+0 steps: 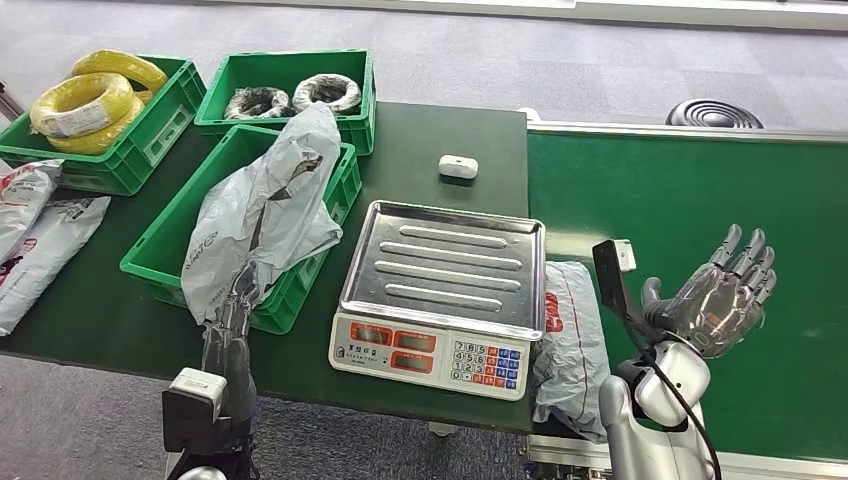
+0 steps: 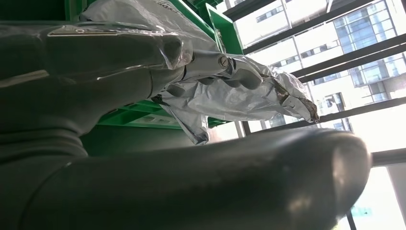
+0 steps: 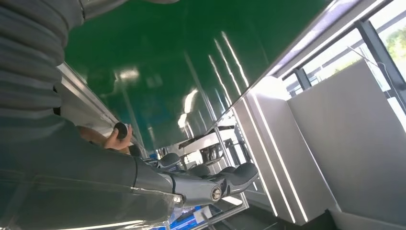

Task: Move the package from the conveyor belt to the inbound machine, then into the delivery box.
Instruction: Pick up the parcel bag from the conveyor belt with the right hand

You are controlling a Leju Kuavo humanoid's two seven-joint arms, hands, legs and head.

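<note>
The left hand (image 1: 232, 312) was open against the lower part of a grey plastic package (image 1: 262, 215), its fingers (image 2: 239, 76) nearly straight and the thumb well apart, with the crumpled film, which the left wrist view showed, behind them. The package rested tall and slack, reaching up beyond the hand, draped over the near green crate (image 1: 160, 255) at the edge of the dark green table (image 1: 420, 150); I took the crate to be the delivery box. The scale (image 1: 440, 290) beside the crate, presumably the inbound machine, had nothing on its steel tray, so the weighing step looked finished and the drop into the crate was the step in hand. The right hand (image 1: 722, 290) was raised over the green conveyor belt (image 1: 690, 200) with palm up, fingers spread and holding nothing, probably kept there to be ready for another pick. A second grey package with red print (image 1: 570, 340) lay wedged between the scale and the belt's edge, near that hand. Two further crates stood behind, one with yellow cable coils (image 1: 90, 100) and one with dark coils (image 1: 295, 95). More bags (image 1: 30, 230) lay at the table's left end, and a small white case (image 1: 458, 166) sat behind the scale.
</note>
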